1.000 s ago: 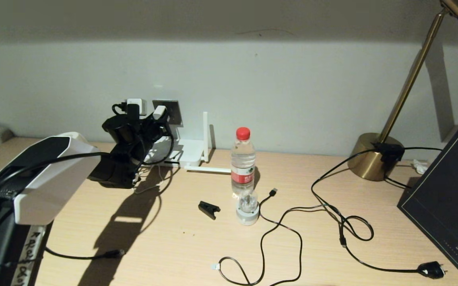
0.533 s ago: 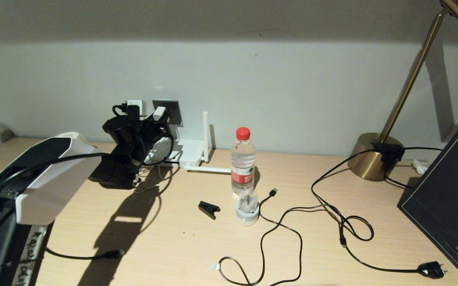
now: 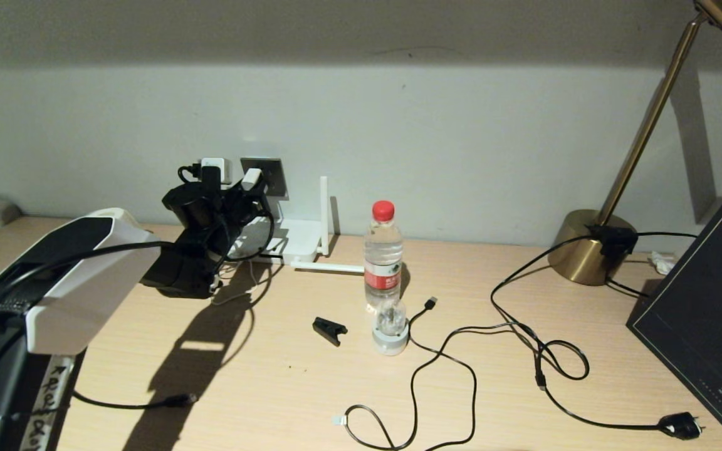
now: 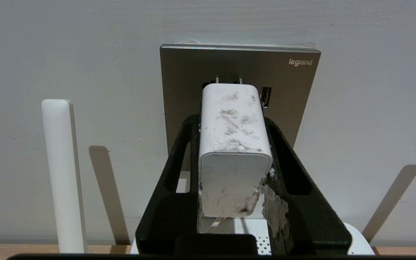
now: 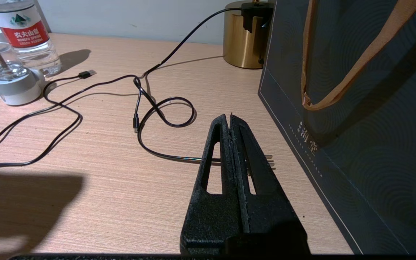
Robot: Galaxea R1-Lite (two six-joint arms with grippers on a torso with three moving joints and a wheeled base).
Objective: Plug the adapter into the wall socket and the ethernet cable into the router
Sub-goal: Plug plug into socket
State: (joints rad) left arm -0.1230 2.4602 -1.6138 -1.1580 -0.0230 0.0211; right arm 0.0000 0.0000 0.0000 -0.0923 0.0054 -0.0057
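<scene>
Left gripper (image 4: 232, 119) is up at the back wall on the left side of the desk (image 3: 261, 369), fingers (image 4: 179, 151) clamped on the adapter (image 4: 231, 144). Adapter is white, scuffed, held with prong end toward the wall socket (image 4: 182, 79). Prong tips sit right at the plate face near the dark holes; can't tell how far they're in. In the head view the adapter (image 3: 251, 178) shows at the socket (image 3: 272, 176), with another white plug block (image 3: 215, 168) just left of it on the wall.

Router (image 3: 295, 241) lies flat just below the socket, against the wall, one antenna (image 3: 323, 213) upright, another lying on the desk toward the water bottle (image 3: 383, 254).

Ethernet cable (image 3: 417, 388) lies loose mid-desk, clear connector end (image 3: 338, 420) near the front edge, well apart from the router. Small black clip (image 3: 329, 330) sits left of the bottle.

Brass lamp base (image 3: 586, 247) is further right, and a black mains plug (image 3: 680, 426) at the front right.

Right gripper (image 5: 230, 121) hovers over the desk beside the dark bag (image 5: 356, 108), jaws pressed together, empty.
</scene>
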